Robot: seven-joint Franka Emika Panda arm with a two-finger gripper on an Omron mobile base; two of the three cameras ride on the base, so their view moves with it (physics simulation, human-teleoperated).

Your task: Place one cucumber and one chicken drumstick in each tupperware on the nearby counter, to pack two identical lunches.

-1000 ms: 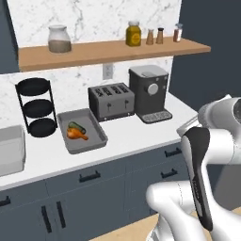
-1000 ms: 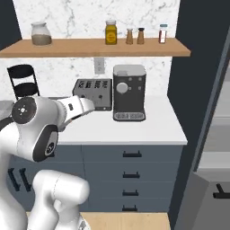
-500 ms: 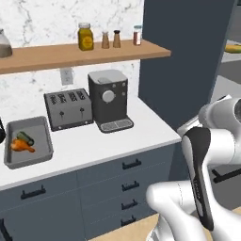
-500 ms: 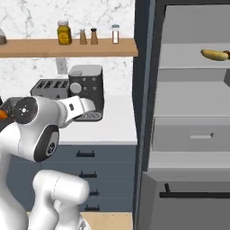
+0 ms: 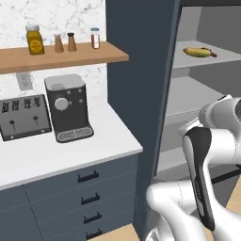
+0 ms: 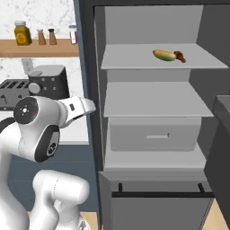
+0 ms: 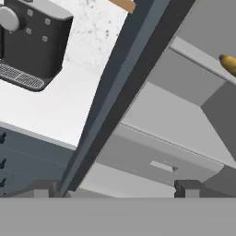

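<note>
tool (image 7: 115, 188): standing wide, jaws parted, grasping nothing, its two dark tips framing the fridge's lower drawer (image 7: 152, 163)
drumstick (image 6: 167, 55): lying on the top shelf (image 6: 134, 60) of the open fridge, long axis running sideways along the shelf, bone end seeming to point right
direction from tool: the food is sitting up and to the right of where the tool is aiming, well apart from it
table (image 5: 56, 157): lying to the left of the fridge, carrying the coffee machine (image 5: 67, 107) and toaster (image 5: 23, 116)
judgement: the tool probably needs lifting and reaching deeper toward the top shelf
</note>
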